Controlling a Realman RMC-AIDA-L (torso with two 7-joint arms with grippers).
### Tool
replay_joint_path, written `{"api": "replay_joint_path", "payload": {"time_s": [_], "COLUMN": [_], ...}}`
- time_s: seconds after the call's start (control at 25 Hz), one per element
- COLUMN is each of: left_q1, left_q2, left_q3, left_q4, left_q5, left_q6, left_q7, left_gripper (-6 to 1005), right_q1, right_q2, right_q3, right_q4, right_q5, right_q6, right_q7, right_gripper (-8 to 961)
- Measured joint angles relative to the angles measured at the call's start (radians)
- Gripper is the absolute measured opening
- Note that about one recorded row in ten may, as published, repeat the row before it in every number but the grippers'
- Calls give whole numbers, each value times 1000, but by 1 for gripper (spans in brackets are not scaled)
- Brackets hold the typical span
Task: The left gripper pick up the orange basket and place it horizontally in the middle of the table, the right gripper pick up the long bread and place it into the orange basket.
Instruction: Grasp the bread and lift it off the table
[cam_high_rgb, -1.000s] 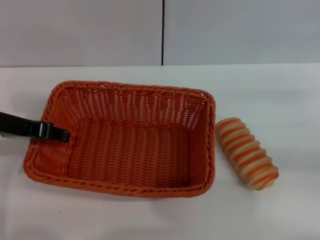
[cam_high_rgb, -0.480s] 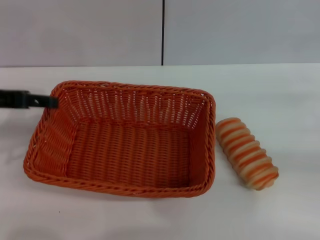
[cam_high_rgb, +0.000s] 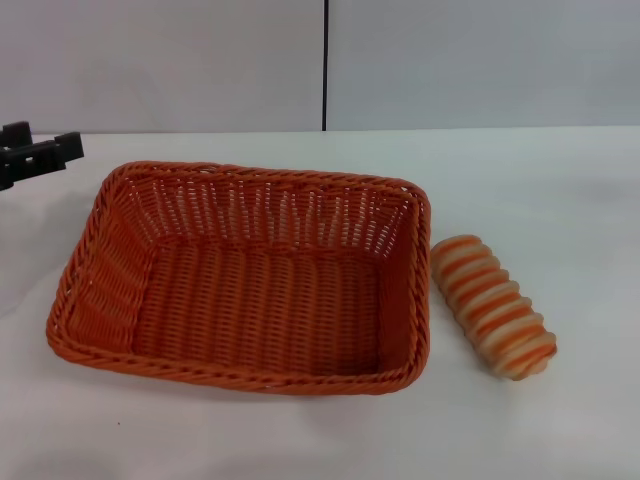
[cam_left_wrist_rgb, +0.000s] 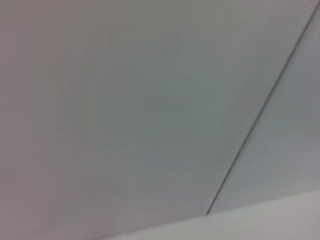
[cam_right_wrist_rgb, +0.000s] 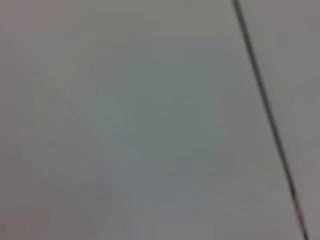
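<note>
One orange basket (cam_high_rgb: 245, 280) and one long bread (cam_high_rgb: 493, 305) lie apart; left tool (cam_high_rgb: 35, 152), state unclear.

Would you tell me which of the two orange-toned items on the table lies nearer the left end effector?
The orange basket; the left end effector sits off its far left corner, while the long bread lies beyond its right side.

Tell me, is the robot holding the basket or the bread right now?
Neither. The left gripper is up by the table's far left edge, apart from the orange basket. The long bread lies alone beside the basket. The right gripper isn't visible.
</note>
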Motion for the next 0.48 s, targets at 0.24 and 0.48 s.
{"api": "replay_joint_path", "payload": {"time_s": [0.24,0.48], "left_q1": [24,25], "left_q2": [0,1], "left_q3": [-21,-51], "left_q4": [-311,-540], "left_q5": [-331,-500], "left_q6": [-4,67], "left_q7": [430,767], "left_gripper": [816,816], "right_q1": [153,244], "right_q2": [-57,-67], "right_q3": [-24,-239], "right_q4": [-12,19], "right_q5": [-350,-476], "right_q6": [-234,-339], "right_q7": [151,272], "right_gripper": [610,610]}}
